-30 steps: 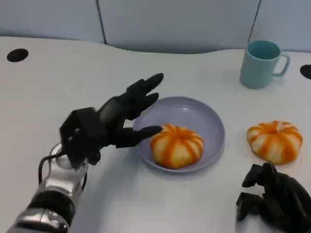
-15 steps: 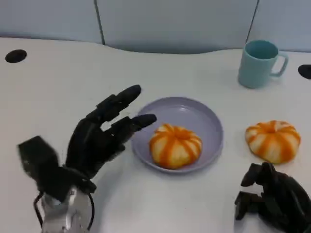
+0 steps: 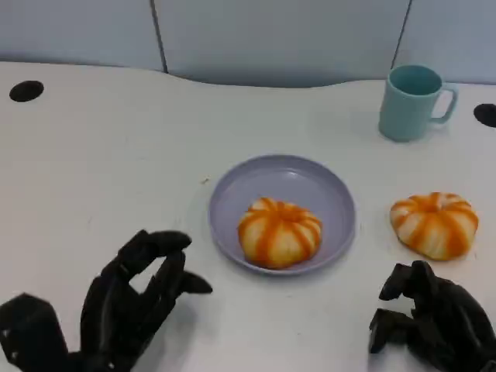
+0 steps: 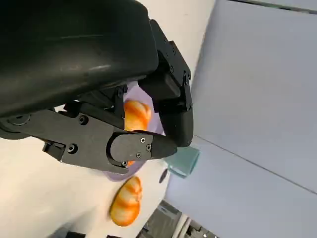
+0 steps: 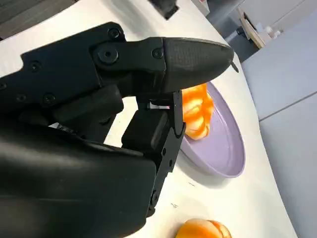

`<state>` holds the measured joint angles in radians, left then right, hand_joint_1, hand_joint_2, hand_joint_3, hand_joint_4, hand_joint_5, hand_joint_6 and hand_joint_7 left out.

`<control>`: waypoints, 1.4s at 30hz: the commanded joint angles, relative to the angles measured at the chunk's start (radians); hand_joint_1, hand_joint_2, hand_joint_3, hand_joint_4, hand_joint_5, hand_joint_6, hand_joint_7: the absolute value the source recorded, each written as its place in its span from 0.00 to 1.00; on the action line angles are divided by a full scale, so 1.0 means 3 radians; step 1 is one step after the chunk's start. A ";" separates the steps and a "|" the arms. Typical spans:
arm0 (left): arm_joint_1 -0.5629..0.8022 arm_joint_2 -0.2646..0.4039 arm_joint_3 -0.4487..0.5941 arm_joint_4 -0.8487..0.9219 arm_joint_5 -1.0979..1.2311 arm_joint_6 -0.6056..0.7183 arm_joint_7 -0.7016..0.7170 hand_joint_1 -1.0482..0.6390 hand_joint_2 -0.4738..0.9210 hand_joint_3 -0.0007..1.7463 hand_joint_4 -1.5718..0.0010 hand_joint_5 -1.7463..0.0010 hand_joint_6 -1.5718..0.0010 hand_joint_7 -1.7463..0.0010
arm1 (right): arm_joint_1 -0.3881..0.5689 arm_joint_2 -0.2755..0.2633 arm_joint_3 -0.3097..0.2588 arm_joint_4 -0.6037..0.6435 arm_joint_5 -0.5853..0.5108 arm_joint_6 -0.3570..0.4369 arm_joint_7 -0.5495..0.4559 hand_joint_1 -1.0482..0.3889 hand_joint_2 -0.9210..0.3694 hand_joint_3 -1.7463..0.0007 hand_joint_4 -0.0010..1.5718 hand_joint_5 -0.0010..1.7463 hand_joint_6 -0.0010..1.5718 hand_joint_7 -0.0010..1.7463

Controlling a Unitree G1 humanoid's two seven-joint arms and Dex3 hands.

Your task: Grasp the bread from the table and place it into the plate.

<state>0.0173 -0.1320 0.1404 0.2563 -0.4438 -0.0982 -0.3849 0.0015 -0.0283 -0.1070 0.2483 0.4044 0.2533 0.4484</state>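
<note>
One bread [image 3: 280, 231] lies in the purple plate [image 3: 325, 186], toward its near side. A second bread [image 3: 434, 224] sits on the white table [image 3: 101, 155] just right of the plate, apart from its rim. A teal mug [image 3: 412, 101] stands farther back on the right, handle pointing right.

The left hand [image 3: 128, 306] is low at the near left, well short of the plate, fingers mostly closed and holding nothing. The right hand [image 3: 430, 322] rests at the near right, just in front of the second bread without touching it; its fingers look curled in on nothing, though the head view cuts part of it off. The right wrist view looks past its fingers [image 5: 163, 59] to the plate and both breads.
</note>
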 commanded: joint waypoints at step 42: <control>-0.0352 0.0091 0.0204 0.0583 0.0026 -0.0065 -0.0094 0.47 0.79 0.57 0.54 0.01 0.64 0.14 | -0.0152 -0.0152 -0.0140 0.0398 -0.0034 -0.0063 0.0112 0.41 0.00 0.76 0.79 0.66 0.72 0.62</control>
<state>-0.0722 -0.1293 0.1936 0.4217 -0.4437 -0.1112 -0.4069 -0.0548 -0.0572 -0.1414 0.3407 0.4040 0.2257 0.4886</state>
